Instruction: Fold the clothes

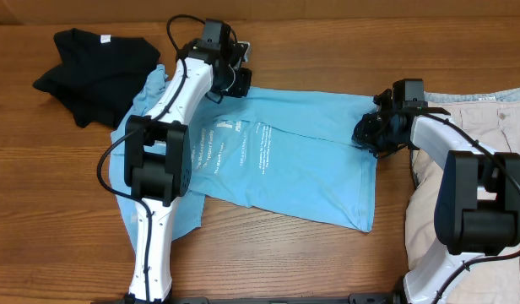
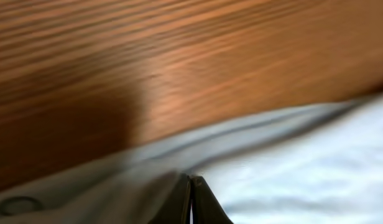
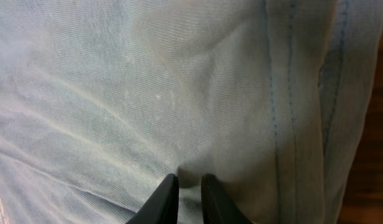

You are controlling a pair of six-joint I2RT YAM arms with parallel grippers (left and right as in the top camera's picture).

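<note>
The light blue T-shirt with white lettering lies spread across the middle of the wooden table. My left gripper is at the shirt's far edge. In the left wrist view its fingers are pressed together on the hem of the pale cloth. My right gripper is at the shirt's right end. In the right wrist view its parted fingertips rest on the blue fabric beside a stitched seam. A black garment lies bunched at the far left. Beige shorts lie at the right, partly under my right arm.
Bare wood runs beyond the shirt's far edge. A strip of table shows just right of the shirt's hem. The left arm stretches over the shirt's left sleeve.
</note>
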